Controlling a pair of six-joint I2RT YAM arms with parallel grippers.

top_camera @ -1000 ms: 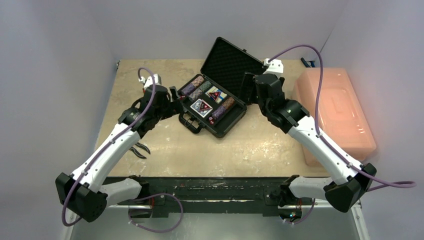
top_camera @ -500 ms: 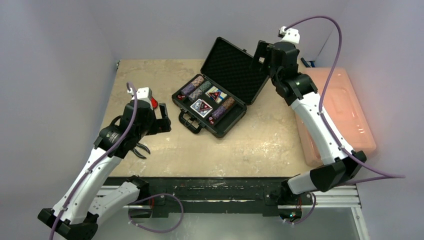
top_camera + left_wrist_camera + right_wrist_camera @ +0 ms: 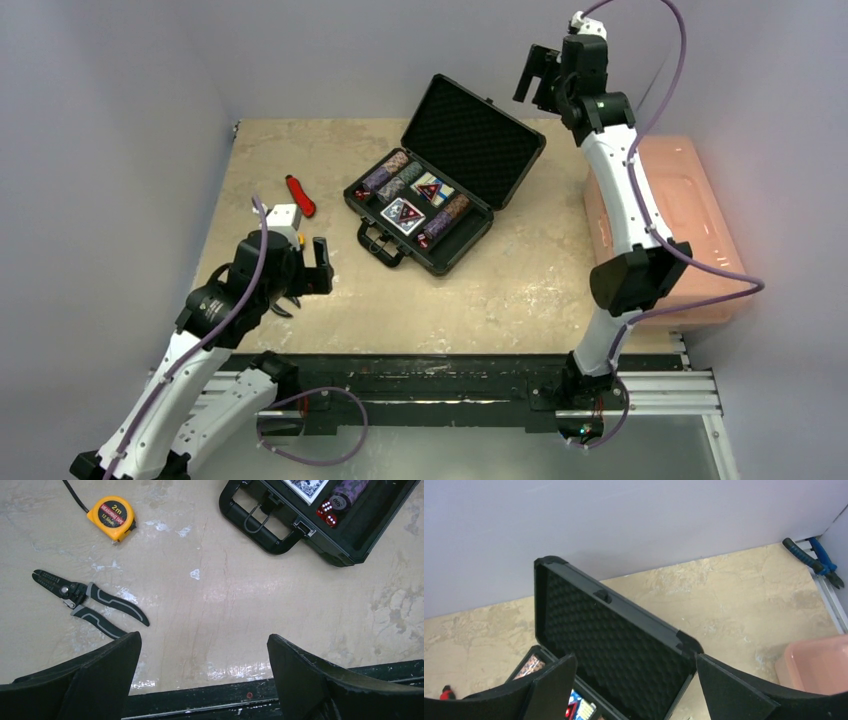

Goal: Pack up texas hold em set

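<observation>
Black case (image 3: 440,195) open, foam lid up, chips (image 3: 398,172) & cards (image 3: 404,215) inside; left tool (image 3: 202,642) & right tool (image 3: 636,660) spread, empty; only left wrist cam shows whole yellow tape measure (image 3: 111,517).

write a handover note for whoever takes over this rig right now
Left gripper: open, empty, over the table left of the case.
Right gripper: open, empty, raised high behind the lid.
Case: mid-table, lid up; chips, cards and dice sit in the foam.
Done: pieces look packed.
Left: close the lid.
</observation>
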